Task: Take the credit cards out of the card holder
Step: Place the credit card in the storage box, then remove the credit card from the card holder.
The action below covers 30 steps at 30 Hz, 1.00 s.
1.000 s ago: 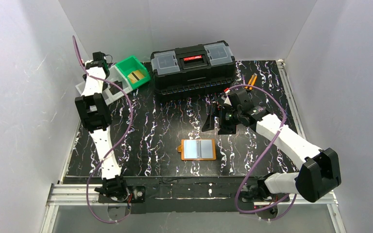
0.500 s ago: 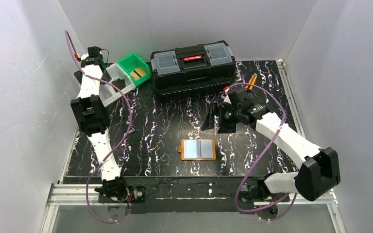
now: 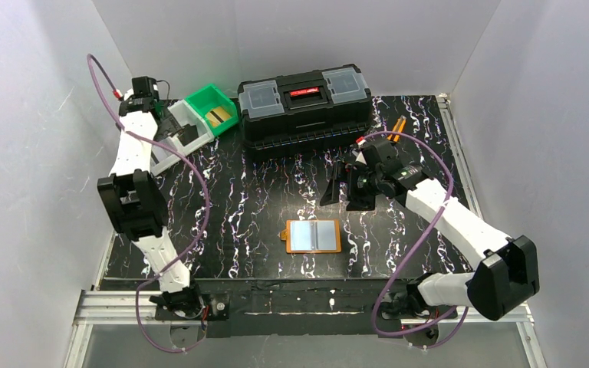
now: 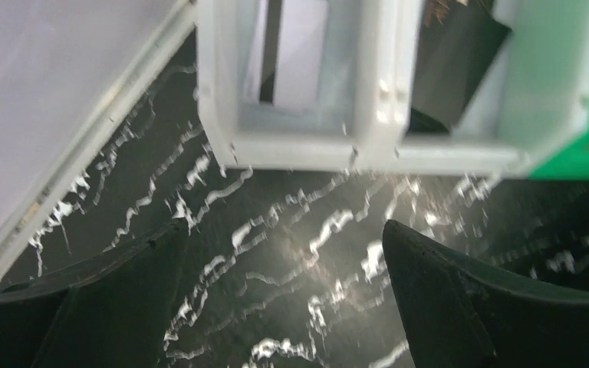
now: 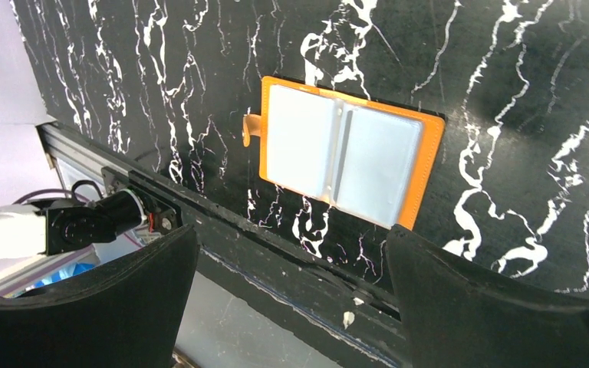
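**Both grippers empty, holder open on the mat**

Your left gripper (image 4: 287,307) has its fingers spread wide with nothing between them, only bare black white-veined table (image 4: 276,230). It hovers just short of the white plastic two-compartment bin (image 4: 299,142) at the far left. The left wrist view is blurred and cuts the bin off at the top. In the right-hand compartment you see part of a dark flat card (image 4: 452,69), leaning, with its upper end out of frame. The left compartment holds a pale flat card (image 4: 299,54) with a dark strip beside it; I cannot tell whether that strip is a second card. From above, your left gripper (image 3: 176,129) merges with the bin, so its fingers are hard to make out there.

The small green plastic bin (image 3: 202,102) touches the white one, and a gold-tan card (image 3: 216,117) lies inside it.

Your right gripper (image 5: 291,307) is also wide open and holds nothing. It hangs in the air above the table, beyond the holder. The flat orange folding card holder (image 5: 345,153) lies opened flat near the front edge of the table, at its middle (image 3: 314,236), apart from both grippers. Its clear pockets look bluish-grey, and I cannot tell whether any card is inside.

The black plastic toolbox with clear lid trays (image 3: 304,107) sits at the back. The orange-handled pliers (image 3: 397,125) are to its right, partly hidden by the right arm's cable.
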Each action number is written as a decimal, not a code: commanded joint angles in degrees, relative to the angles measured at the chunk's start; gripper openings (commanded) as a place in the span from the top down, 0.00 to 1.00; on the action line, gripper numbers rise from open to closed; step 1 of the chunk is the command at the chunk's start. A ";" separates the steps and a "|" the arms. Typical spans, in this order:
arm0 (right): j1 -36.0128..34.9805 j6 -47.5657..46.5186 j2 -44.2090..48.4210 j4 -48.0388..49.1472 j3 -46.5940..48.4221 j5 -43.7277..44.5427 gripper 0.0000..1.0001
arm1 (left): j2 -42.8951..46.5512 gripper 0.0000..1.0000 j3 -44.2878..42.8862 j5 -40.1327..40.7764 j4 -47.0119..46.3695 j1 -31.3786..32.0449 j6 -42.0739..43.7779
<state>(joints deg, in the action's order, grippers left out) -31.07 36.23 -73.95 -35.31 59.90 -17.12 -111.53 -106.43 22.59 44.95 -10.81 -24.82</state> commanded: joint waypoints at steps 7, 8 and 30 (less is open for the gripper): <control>0.39 3.23 9.03 -2.97 -2.22 13.67 0.02 | 23.85 0.02 23.66 -15.63 -0.84 14.28 -1.61; 0.40 3.36 9.72 -3.20 -2.54 14.73 0.02 | 25.57 0.02 25.67 -16.08 -0.84 15.94 -1.61; 0.83 15.36 16.10 -4.81 -9.88 20.87 0.02 | 29.21 0.02 42.52 -20.16 -8.97 61.27 -12.92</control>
<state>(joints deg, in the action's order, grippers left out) -30.70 47.94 -60.29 -39.27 51.16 1.43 -79.33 -62.28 2.07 38.11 45.71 -35.05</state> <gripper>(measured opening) 0.983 0.981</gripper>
